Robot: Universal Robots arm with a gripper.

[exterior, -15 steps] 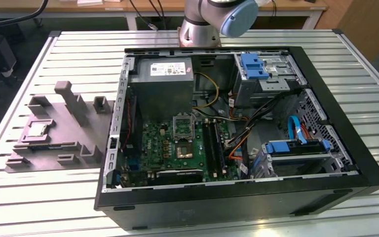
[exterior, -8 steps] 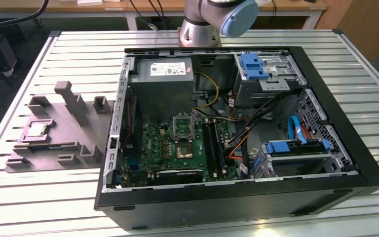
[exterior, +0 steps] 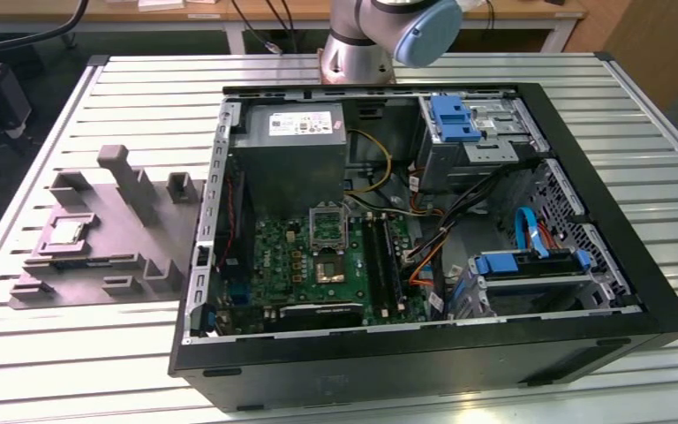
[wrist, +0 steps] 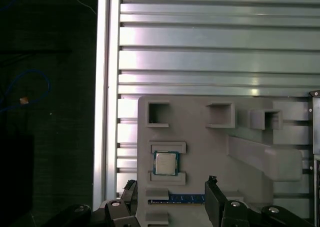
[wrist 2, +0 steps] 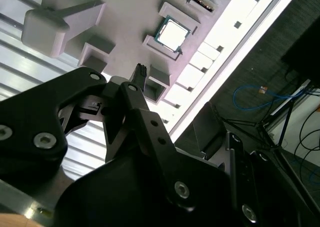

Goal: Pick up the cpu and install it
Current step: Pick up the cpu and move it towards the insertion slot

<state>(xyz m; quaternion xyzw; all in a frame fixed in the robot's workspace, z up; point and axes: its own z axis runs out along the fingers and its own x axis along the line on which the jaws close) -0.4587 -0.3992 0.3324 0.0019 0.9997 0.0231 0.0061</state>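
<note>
Now the cpu (wrist: 165, 163) lies between tray ridges (wrist: 168, 147), spread tool (wrist: 171, 183) clear.

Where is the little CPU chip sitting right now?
The cpu lies in a recess of the grey tray, at the exterior view's left of the open computer case.

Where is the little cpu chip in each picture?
Exterior view: the cpu sits in the grey tray, on the exterior view's left of the computer case.
First wrist view: cpu in the grey tray.
Second wrist view: cpu in the grey tray.
Shared landmark: the grey tray.
</note>
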